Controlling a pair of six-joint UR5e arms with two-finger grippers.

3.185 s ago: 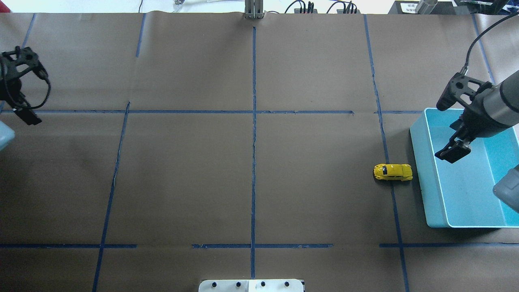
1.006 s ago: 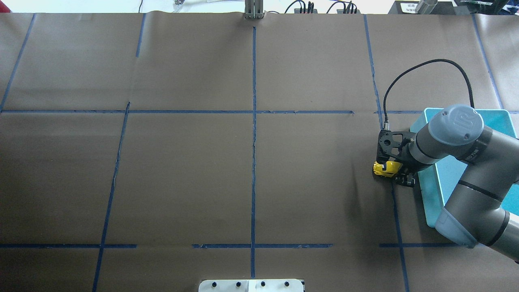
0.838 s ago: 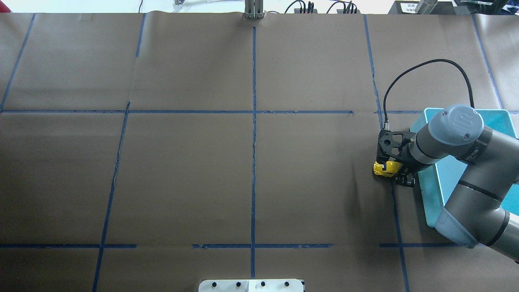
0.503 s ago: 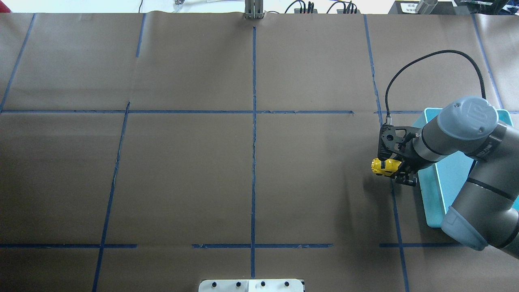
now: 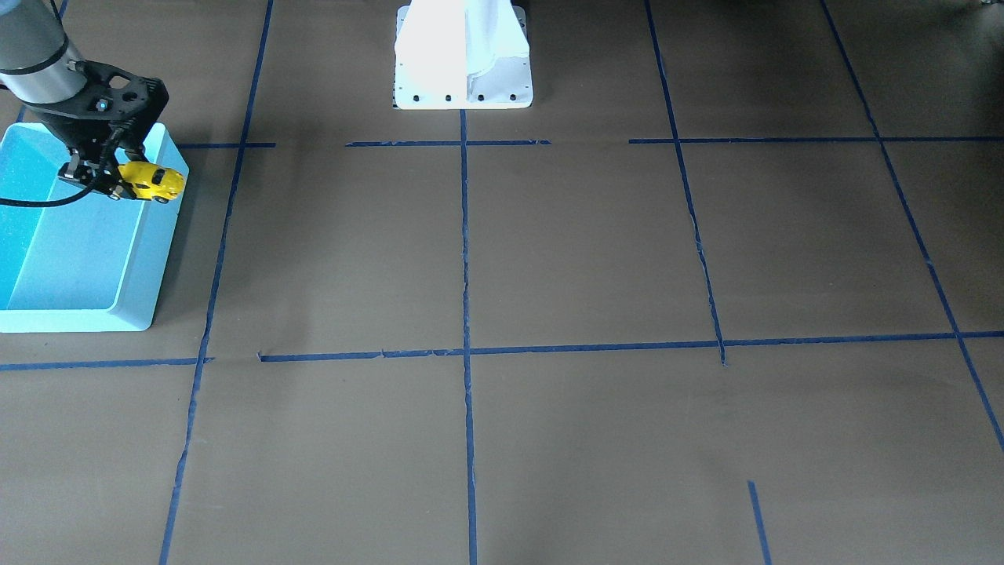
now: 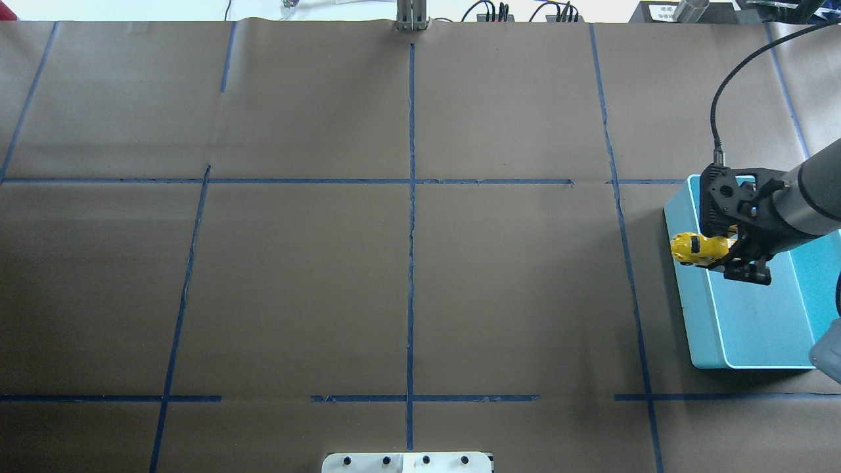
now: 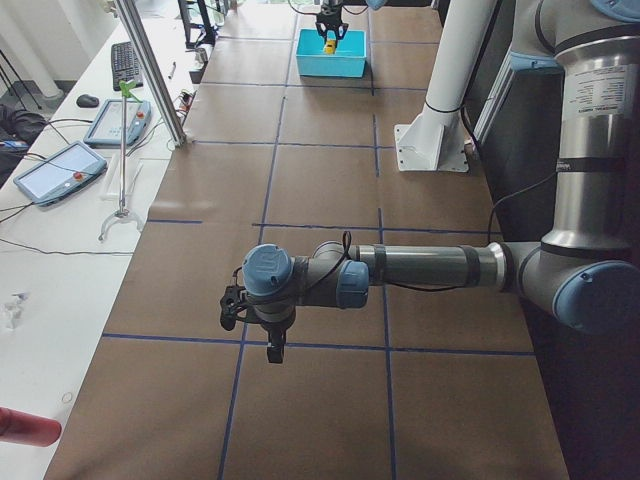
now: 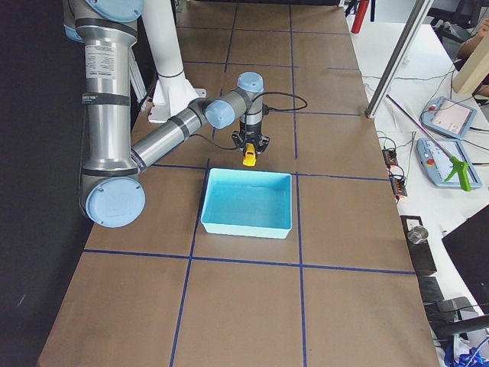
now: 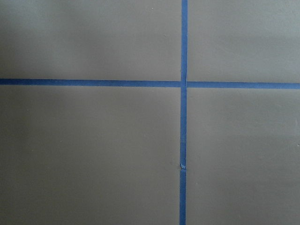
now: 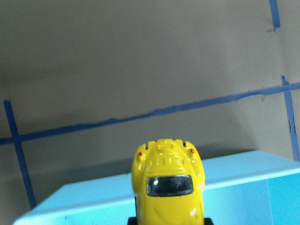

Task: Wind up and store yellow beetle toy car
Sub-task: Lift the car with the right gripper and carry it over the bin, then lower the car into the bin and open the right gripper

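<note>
Up off the desk [image 6: 295, 282] and to the right went the yellow beetle toy car [image 6: 698, 248]; now the right gripper [image 6: 730, 255] pinches one end of it, in the air over the left edge of the blue bin [image 6: 755, 328], whose wide floor lies open beside it. The left gripper [image 7: 272, 345] hangs far off left; it is open.

No wording can be read. The white sign [image 6: 659, 10] beyond the far edge of the counter [image 6: 512, 295] bears print too small to make out. The left arm's sticker [image 7: 591, 95] and right arm's sticker [image 8: 96, 58] are equally illegible.
</note>
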